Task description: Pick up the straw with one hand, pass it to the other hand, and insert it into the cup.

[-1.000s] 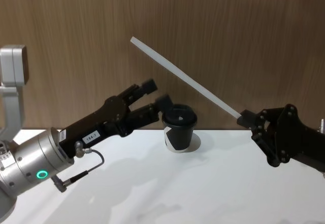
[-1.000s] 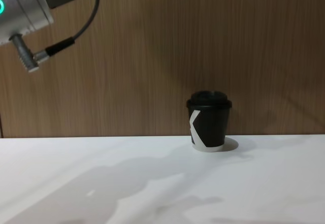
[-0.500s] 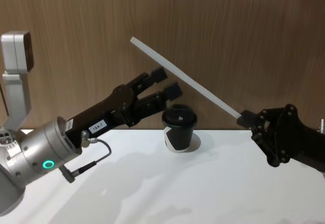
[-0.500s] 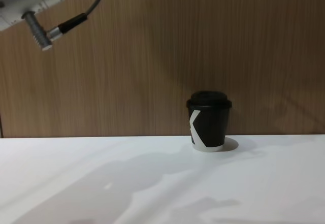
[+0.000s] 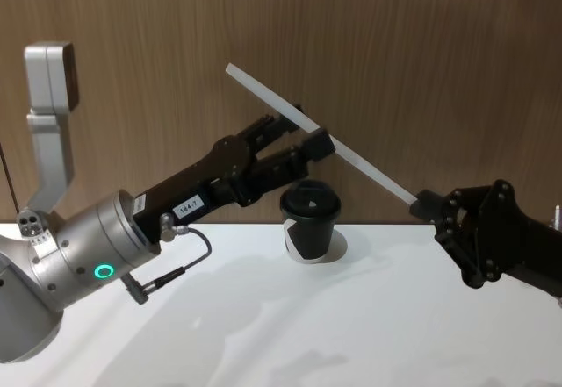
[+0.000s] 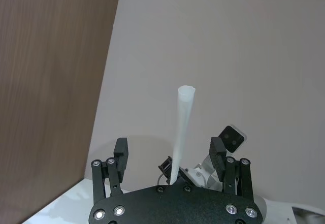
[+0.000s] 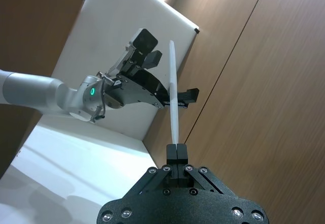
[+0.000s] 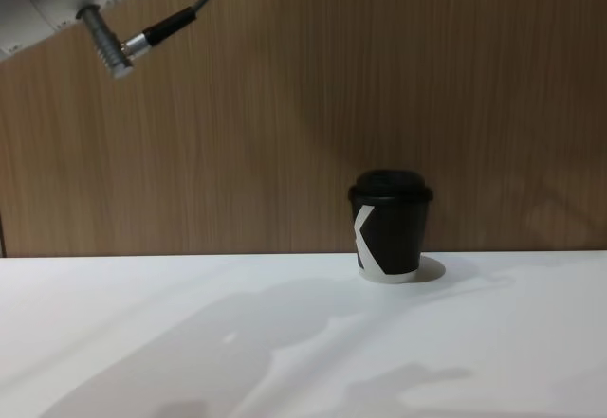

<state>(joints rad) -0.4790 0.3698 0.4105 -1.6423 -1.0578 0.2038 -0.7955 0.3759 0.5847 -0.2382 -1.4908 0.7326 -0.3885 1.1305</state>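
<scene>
Chest view: white table [image 8: 142, 342] (cup [image 8: 391, 233] aboard), wood-panelled wall [image 8: 285, 77]

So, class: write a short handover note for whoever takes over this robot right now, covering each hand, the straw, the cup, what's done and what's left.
The right hand is shut on the lower end of the straw, holding it in the air, slanting up toward the robot's left.
The left hand is open, straddling the straw's upper half without gripping it.
The cup stands upright on the table, lid on, below the left hand.
Done: straw picked up.
Left: close the left hand on the straw, release the right hand, insert the straw into the cup.
</scene>
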